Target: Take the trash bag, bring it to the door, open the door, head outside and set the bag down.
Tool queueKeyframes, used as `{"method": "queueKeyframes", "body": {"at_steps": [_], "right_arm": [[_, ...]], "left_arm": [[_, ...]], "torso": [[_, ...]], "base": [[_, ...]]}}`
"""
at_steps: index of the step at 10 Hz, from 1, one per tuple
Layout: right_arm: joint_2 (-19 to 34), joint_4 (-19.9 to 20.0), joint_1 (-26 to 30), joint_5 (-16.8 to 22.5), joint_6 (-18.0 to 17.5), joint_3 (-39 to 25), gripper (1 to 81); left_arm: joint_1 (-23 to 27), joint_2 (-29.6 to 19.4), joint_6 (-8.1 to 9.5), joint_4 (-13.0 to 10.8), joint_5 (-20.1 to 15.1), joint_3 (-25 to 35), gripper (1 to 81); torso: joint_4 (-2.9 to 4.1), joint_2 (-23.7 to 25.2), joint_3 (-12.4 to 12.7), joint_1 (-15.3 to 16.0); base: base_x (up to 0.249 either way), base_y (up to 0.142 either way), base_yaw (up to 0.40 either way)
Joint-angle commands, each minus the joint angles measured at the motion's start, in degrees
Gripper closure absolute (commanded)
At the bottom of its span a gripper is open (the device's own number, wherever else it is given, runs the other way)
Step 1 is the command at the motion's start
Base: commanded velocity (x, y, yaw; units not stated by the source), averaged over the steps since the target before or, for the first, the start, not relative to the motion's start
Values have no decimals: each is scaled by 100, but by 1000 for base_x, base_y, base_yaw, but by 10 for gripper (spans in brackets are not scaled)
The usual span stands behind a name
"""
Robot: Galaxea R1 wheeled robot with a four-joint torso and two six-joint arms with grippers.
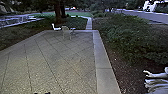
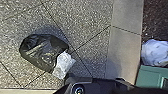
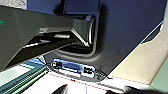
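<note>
In the left wrist view the black trash bag lies on the speckled paving, with a crumpled whitish piece of plastic at one end. A dark part of my left gripper is close to that whitish end; whether it touches or grasps the plastic, I cannot tell. A small dark shape pokes in at the lower edge of the head view, too little of it to identify.
A paved patio stretches ahead, bordered by a pale concrete strip. Chairs stand at its far end. Bushes grow to the right, trees beyond. A pale form like a person's hand and clothing is at the near right.
</note>
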State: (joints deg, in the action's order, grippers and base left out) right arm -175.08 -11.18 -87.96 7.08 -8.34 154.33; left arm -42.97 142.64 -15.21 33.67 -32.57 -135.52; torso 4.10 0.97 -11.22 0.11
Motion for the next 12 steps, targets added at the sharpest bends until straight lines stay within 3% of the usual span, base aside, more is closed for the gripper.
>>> {"method": "queueKeyframes", "body": {"at_steps": [1,3,4,6,8,10,12], "right_arm": [[-91,-25,80,399,43,-124,10],[-91,-16,71,399,43,-115,10],[-91,-16,71,399,43,-106,10],[-83,-16,71,268,34,-106,10],[-73,-16,71,267,34,-97,10],[-73,-16,89,259,16,-97,10],[-56,-7,54,-31,-10,-62,10]], "left_arm": [[-504,678,-561,-36,-294,-572,10],[-1103,1311,-1133,-27,-206,-1248,10],[-1376,1513,-1335,-18,-83,-1416,10],[-1771,1759,-1598,-27,75,-1486,10],[-2237,1962,-1836,-36,287,-1486,10],[-2789,2267,-2185,-36,671,-1486,10],[-3230,2463,-2363,-36,1016,-1486,10]], "torso": [[0,0,400,0],[0,-2,543,2],[0,-2,676,2],[0,-2,974,2],[0,2,806,-6],[0,5,859,-9],[0,5,857,-11]], "base": [[0,0,0],[0,0,0],[0,0,0],[0,0,0],[0,0,0],[0,0,0],[0,0,0]]}}
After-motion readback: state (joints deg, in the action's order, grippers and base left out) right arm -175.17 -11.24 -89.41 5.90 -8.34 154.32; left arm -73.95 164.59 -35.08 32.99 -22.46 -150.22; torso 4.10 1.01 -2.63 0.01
